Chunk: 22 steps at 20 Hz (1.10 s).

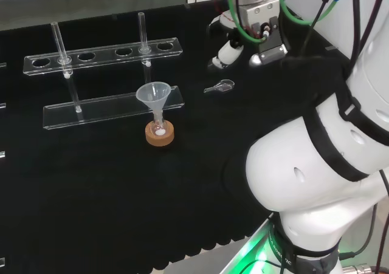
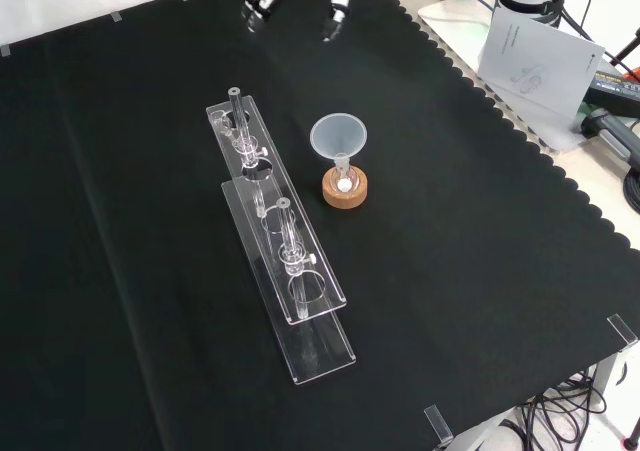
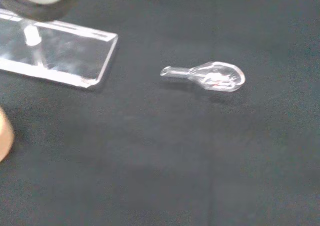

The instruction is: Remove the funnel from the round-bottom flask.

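Head and front views, a quarter turn apart, share the funnel (image 1: 153,94).

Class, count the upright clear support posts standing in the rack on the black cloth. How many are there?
2. In the head view, one post stands near the rack's left end, the other post nearer its right end. None seems hidden.

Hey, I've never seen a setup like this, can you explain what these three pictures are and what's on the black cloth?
It is one white robot arm with a hand instead of a gripper. One camera looks over the arm from behind, one looks down from the front, one sits at the wrist. On the cloth, a clear funnel sits in a small round-bottom flask on a cork ring. Beside it stands a clear tube rack with two support posts. A small clear pear-shaped flask lies apart, below the wrist camera. The hand hovers away from the funnel, holding nothing I can see.
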{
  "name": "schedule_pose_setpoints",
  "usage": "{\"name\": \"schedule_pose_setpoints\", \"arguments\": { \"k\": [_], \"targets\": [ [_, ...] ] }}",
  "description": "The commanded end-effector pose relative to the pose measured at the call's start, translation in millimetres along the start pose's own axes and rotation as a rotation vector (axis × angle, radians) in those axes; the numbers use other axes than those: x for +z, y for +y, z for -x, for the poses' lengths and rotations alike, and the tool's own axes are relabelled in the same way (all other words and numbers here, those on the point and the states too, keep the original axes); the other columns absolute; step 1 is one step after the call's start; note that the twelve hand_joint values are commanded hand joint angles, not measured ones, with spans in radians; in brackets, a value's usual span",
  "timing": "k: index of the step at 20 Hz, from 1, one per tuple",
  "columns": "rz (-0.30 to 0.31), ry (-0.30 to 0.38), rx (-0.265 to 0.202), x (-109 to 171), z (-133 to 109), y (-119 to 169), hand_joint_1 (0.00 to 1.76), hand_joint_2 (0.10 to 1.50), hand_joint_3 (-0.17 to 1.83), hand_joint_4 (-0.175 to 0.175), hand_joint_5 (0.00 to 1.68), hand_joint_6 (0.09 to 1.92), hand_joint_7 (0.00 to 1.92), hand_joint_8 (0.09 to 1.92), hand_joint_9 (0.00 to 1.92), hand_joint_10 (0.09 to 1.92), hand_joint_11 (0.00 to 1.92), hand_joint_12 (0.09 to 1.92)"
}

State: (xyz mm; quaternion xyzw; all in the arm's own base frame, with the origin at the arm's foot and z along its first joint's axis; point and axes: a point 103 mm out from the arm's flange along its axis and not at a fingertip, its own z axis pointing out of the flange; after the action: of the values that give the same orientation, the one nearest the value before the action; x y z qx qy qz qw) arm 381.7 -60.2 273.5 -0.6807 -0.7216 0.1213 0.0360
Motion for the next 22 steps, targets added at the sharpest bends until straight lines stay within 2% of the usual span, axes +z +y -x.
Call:
{"name": "schedule_pose_setpoints", "arguments": {
  "k": [1, 5, 11, 17, 22],
  "targets": [
    [-0.086, -0.028, -0.054, -8, -43, -22, 0.63, 0.66, 0.37, -0.003, 0.3, 0.09, 0.21, 0.61, 0.68, 0.09, 0.26, 1.36],
    [-0.129, -0.034, -0.077, -8, -56, -27, 0.58, 0.66, 0.36, 0.0, 0.25, 0.09, 0.16, 0.59, 0.67, 0.09, 0.26, 1.38],
    [-0.14, -0.074, -0.09, -10, -77, -30, 0.54, 0.66, 0.34, 0.004, 0.22, 0.09, 0.13, 0.59, 0.64, 0.09, 0.25, 1.39],
    [-0.179, -0.108, -0.12, -17, -102, -24, 0.53, 0.67, 0.29, 0.01, 0.16, 0.09, 0.06, 0.59, 0.59, 0.09, 0.23, 1.42],
    [-0.194, -0.187, -0.158, -20, -125, -14, 0.52, 0.67, 0.27, 0.014, 0.13, 0.09, 0.02, 0.59, 0.55, 0.09, 0.2, 1.43]
  ]
}}
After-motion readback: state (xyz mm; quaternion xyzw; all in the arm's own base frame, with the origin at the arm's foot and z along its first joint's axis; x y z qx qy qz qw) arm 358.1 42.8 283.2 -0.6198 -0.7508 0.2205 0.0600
